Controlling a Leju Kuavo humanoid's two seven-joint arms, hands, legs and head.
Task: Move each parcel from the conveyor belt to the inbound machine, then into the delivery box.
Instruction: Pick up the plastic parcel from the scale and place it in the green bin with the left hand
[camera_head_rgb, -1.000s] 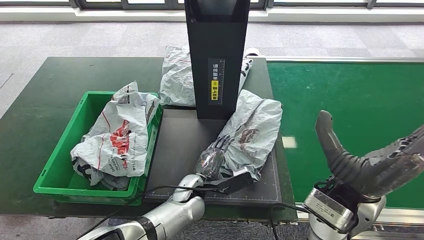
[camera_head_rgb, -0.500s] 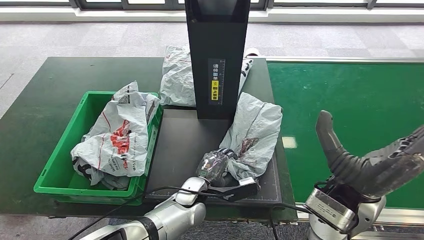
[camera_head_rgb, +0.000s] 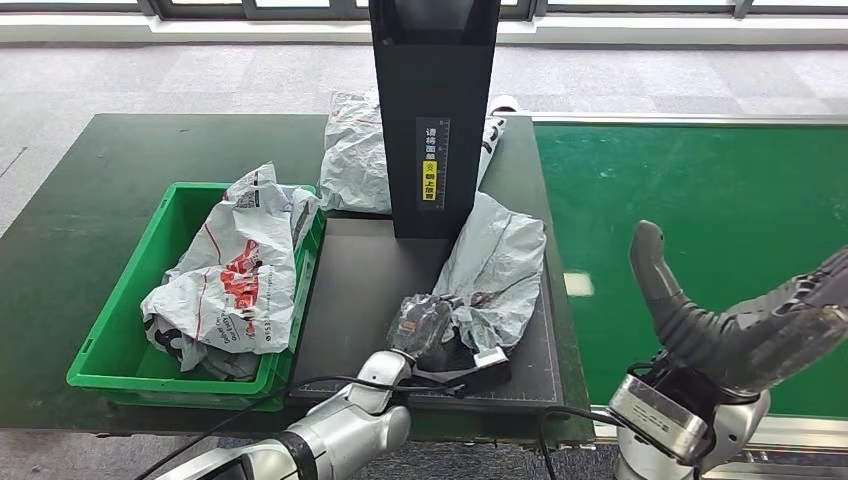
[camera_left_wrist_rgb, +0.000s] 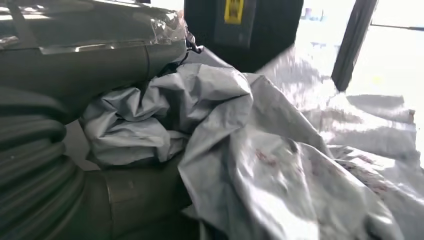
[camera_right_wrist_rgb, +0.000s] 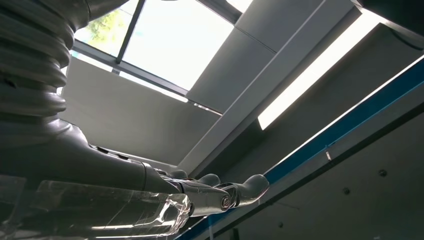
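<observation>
- Grey plastic parcel (camera_head_rgb: 492, 270) lying crumpled on the black platform (camera_head_rgb: 360, 290) of the inbound machine (camera_head_rgb: 434, 110), long axis running from the near right corner of the platform up towards the foot of the black column, leaning slightly rightward.
- Near end of the parcel bunched and grasped by the left hand (camera_head_rgb: 425, 325), fingers clenched into the plastic; far end touching the base of the column.
- Right edge of the parcel reaching close to the platform's right edge, just beside the green conveyor belt (camera_head_rgb: 720, 230).
- Bare platform surface to the left of the parcel, stretching to the wall of the green delivery box (camera_head_rgb: 110, 340) that stands just beside the platform.
- Inside the box, a white parcel with red print (camera_head_rgb: 235, 275), rising above the rim.
- Behind the column, another grey parcel (camera_head_rgb: 355, 150) lying on the dark green table (camera_head_rgb: 100, 180).
- Left wrist view, close up: folds of the grey parcel (camera_left_wrist_rgb: 260, 160) pressed between the thick thumb and the fingers (camera_left_wrist_rgb: 90, 50), with the yellow label of the column beyond; grip seen here in more detail than from the head.
- Right hand (camera_head_rgb: 740, 320) raised over the belt, well apart from the parcel, fingers spread and released, holding nothing.
- Right wrist view turned upward: fingers (camera_right_wrist_rgb: 220, 192) stretched out against ceiling panels and a window.
</observation>
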